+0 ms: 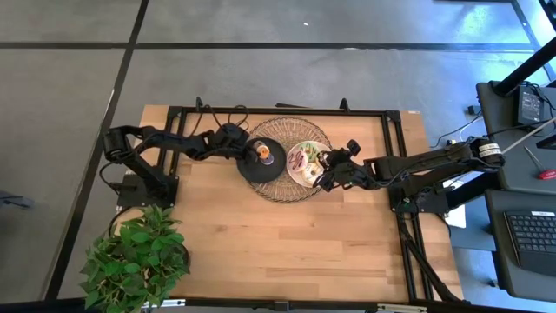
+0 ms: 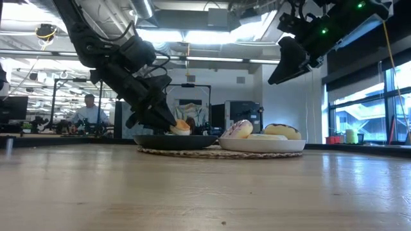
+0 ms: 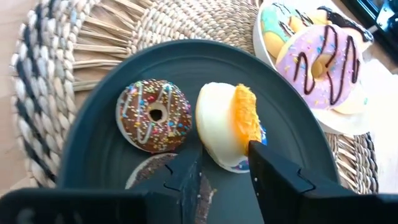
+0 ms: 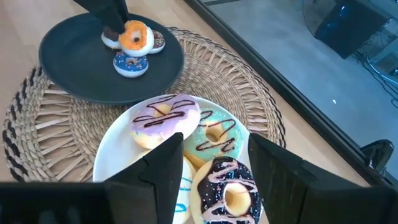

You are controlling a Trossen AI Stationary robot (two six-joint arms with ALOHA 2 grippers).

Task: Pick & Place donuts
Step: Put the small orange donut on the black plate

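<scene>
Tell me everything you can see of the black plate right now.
The black plate is round, dark and matte-looking, shallow with a low raised rim. It lies flat on the woven mat, beside the white plate; whether the two rims touch I cannot tell. On it are small donuts: an orange-topped one, a blue one and a brown sprinkled one. The left hand is low over it, at the orange donut. The right hand hovers over the white plate.
</scene>
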